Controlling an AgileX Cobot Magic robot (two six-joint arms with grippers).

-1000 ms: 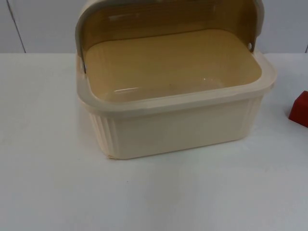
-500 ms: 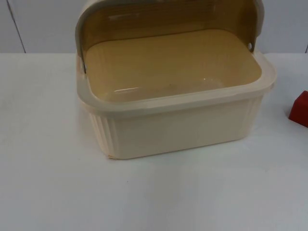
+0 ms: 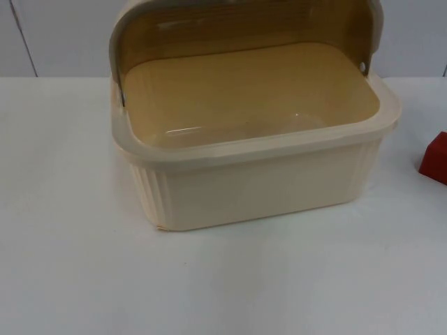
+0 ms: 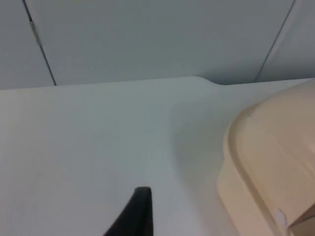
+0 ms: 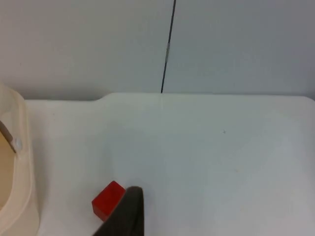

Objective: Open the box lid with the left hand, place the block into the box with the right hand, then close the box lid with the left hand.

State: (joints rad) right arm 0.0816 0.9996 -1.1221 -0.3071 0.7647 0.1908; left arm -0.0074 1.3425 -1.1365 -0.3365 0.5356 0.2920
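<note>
Risk comes first: the lid (image 3: pixel 244 28) stands tipped back above the box (image 3: pixel 258 181) with nothing holding it, so a knock to the rim from either arm could, I judge, drop it shut before the block (image 3: pixel 435 159) goes in. A second hazard is the pick itself, since a sideways nudge could slide the small block off across the worktop (image 3: pixel 223 279) instead of seating it between the fingers.

From the right gripper (image 5: pixel 123 216), the red block lies just beside the fingertip, on the side toward the box, and the box wall rises a little beyond it. Whether this gripper is spread or closed I cannot tell; it carries nothing that I can see.

From the left gripper (image 4: pixel 135 214), the box's rounded corner sits near, off to one side, with bare worktop ahead. Its opening cannot be judged either. This arm waits.
</note>
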